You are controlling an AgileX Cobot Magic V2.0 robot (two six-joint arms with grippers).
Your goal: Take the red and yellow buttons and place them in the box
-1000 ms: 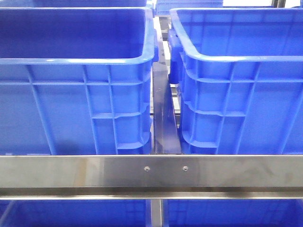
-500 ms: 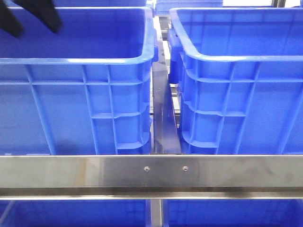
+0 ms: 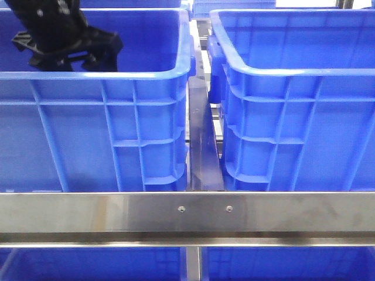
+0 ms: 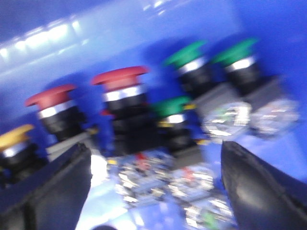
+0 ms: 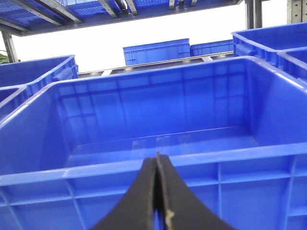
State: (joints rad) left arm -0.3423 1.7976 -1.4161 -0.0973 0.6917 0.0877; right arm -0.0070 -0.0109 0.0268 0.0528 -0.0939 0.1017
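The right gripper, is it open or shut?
Shut: in its wrist view the right gripper has both black fingers pressed together, holding nothing.

We see a brushed steel rail running across the front, with two small screws near its middle, and behind it a dark metal strip standing upright in the gap. In the left wrist view, three green mushroom-capped push-buttons on black bodies lie among blurred clear plastic packets. Far back in the right wrist view, we make out two smaller blue ribbed crates side by side.
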